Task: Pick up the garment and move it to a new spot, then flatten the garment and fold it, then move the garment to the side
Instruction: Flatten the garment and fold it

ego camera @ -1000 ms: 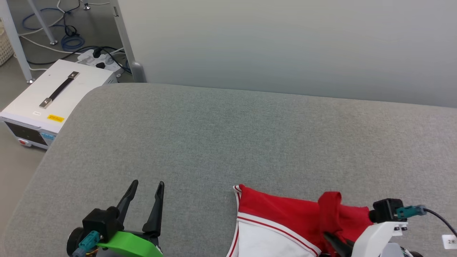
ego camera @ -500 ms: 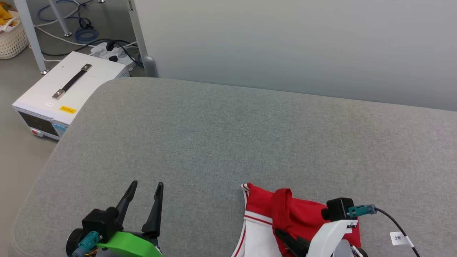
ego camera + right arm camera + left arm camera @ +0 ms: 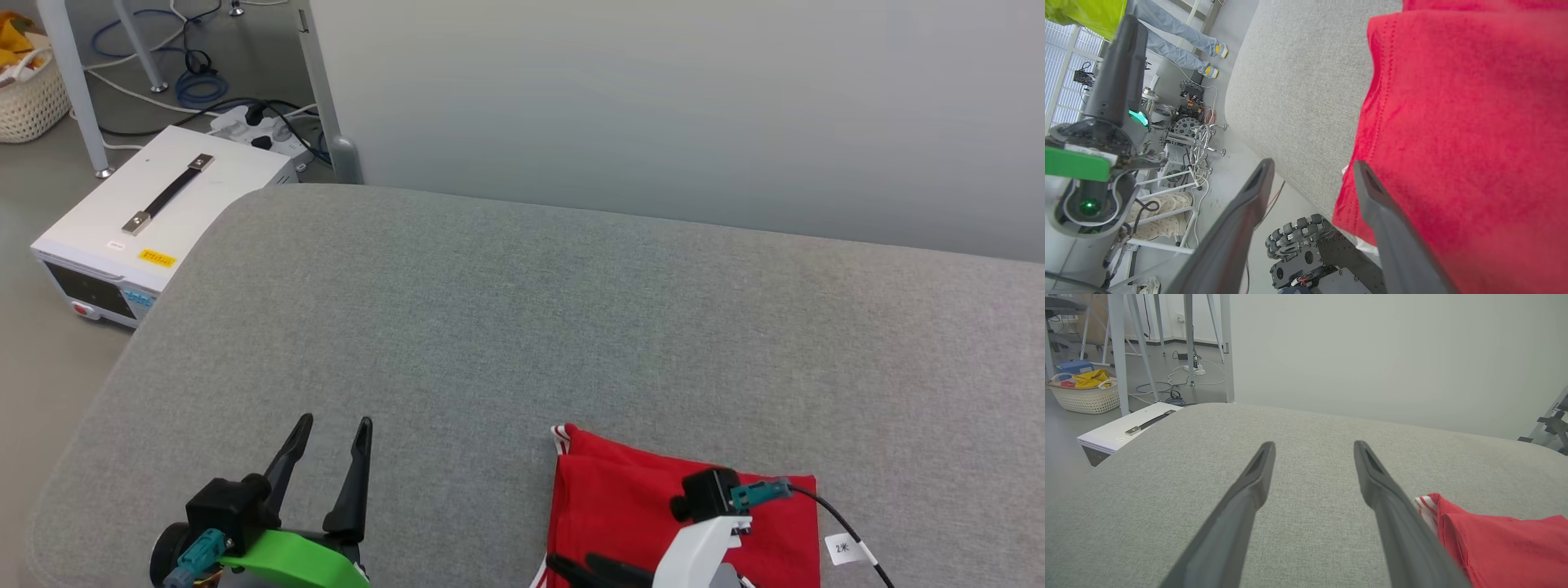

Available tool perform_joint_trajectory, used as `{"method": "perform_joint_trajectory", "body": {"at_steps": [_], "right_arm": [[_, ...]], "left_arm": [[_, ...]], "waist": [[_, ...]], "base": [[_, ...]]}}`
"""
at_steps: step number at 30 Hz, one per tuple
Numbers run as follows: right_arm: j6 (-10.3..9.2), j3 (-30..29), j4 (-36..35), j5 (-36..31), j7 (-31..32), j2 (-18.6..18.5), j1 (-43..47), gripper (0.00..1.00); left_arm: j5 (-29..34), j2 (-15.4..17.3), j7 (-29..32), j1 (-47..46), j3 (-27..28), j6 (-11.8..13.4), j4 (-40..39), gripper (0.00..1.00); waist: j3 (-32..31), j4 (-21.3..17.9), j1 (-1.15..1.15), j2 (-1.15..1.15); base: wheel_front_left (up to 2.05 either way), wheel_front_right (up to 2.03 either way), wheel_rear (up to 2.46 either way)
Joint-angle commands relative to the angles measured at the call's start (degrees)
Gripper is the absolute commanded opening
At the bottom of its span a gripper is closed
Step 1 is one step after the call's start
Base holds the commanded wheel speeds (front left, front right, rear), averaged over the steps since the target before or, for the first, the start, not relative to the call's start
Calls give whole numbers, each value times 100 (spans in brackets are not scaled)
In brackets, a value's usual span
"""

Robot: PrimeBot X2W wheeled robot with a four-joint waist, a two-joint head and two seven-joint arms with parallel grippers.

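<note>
Starting on the floor at far left: a pale woven basket with yellow cloth heaped in it, and next to the surface a white boxy unit with a black strap handle. The surface is grey, nubbly fabric with a rounded corner. And there's the garment: red knit, folded into a flat rectangle, red-white striped trim peeping out at its far left corner. It lies at the near edge of the surface, on the robot's right. The right gripper reaches in sideways, fingers pointing to the robot's left, jaws released with nothing between them, one finger over the red cloth. The left gripper sits low at near left, fingers pointing away, jaws spread wide and empty, clear of the garment.
</note>
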Motion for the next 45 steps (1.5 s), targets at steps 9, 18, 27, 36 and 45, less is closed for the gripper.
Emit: {"method": "perform_joint_trajectory", "body": {"at_steps": [9, 18, 27, 36, 45], "right_arm": [[-3, -577, -635, -1041, -58, -30, -473, 100], [-3, -1011, -1270, -2774, -846, -1024, -1041, 100], [-3, -1735, -1402, -3580, -2165, -1841, -865, 100], [-3, -2653, -1748, -3667, -2782, -1505, 169, 100], [-3, -2939, -2151, -3877, -3155, -865, 920, 100]], "left_arm": [[5, -75, -33, 75, 16, -16, -93, 100], [24, -133, -33, 9, 9, -16, -252, 100], [51, -190, -33, -3, -6, -16, -378, 100], [160, -318, -33, 97, -3, -16, -626, 100], [206, -383, -33, 183, 5, -16, -749, 100]], "waist": [[-60, -222, 0, 0], [56, -433, 0, 0], [92, -584, 0, 0], [105, -638, 0, 0], [143, -646, 0, 0]], "base": [[0, 0, 0], [0, 0, 0], [0, 0, 0], [0, 0, 0], [0, 0, 0]]}}
